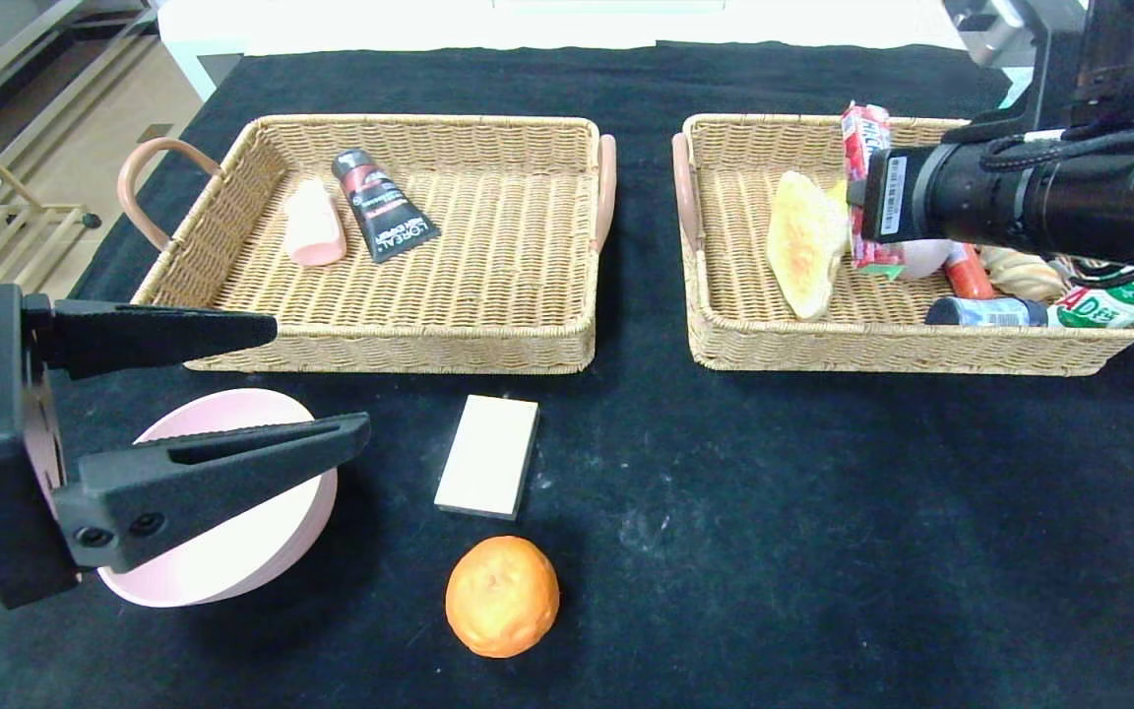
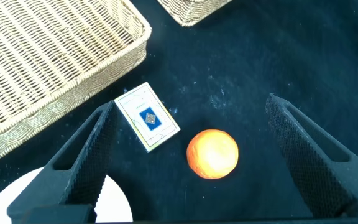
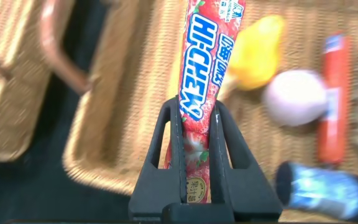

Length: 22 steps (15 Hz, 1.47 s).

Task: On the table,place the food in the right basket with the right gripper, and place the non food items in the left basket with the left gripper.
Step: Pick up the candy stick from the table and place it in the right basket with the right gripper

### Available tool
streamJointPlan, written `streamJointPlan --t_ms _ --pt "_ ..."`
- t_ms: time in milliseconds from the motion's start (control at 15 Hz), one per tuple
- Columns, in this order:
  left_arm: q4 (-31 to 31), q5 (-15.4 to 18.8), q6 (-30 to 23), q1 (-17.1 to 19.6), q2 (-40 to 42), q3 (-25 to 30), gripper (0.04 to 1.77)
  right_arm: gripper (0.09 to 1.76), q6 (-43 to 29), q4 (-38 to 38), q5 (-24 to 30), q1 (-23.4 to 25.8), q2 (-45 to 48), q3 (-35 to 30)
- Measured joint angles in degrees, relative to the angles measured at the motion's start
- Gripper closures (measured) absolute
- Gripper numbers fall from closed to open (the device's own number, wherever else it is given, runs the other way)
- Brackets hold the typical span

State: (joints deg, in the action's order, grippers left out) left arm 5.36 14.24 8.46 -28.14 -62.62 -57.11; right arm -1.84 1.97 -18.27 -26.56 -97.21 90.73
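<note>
Black cloth covers the table (image 1: 823,512); pale floor and a white edge show past it. Two wicker baskets sit side by side at the far side.

My right gripper (image 3: 196,134) hangs over the right basket (image 1: 724,325), fingers pinched on a candy stick (image 3: 201,81). I read "HI-CHEW" in white on the red strawberry wrapper. The stick's long axis runs across the fingers; in the head view it stands nearly upright above the basket's far rim (image 1: 864,148), its middle partly hidden behind the gripper.

In that basket: a yellow-orange piece (image 1: 803,241), a pinkish round thing (image 3: 295,96), a red tube (image 3: 334,93) with print too blurred to read, a dark can (image 1: 985,312) and a green-white pack (image 1: 1113,300) reading "AD", the rest cut off. A twisted tan item behind is mostly hidden.

Left basket (image 1: 232,197) holds a black tube (image 1: 382,204) marked "L'OREAL" and a pink bar (image 1: 313,223).

My left gripper (image 1: 316,379) hovers near the table's front with fingers spread wide, empty, over a pink bowl (image 1: 232,551). Just beside: a box (image 2: 146,116) with a small blue emblem, its long axis pointing toward the left basket, text illegible. An orange (image 1: 502,596) lies near it, apart.
</note>
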Motion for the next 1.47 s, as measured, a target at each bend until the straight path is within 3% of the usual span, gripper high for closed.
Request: streamJointPlan --t_ms 933,1467 --pt "0.0 0.0 0.0 0.0 0.0 0.0 0.09 1.53 0.2 -0.5 6.5 15.0 -5.2 2.8" --pt "0.0 0.1 0.0 0.0 -0.1 0.0 0.09 1.53 -0.1 -1.0 6.9 16.7 -7.4 2.9"
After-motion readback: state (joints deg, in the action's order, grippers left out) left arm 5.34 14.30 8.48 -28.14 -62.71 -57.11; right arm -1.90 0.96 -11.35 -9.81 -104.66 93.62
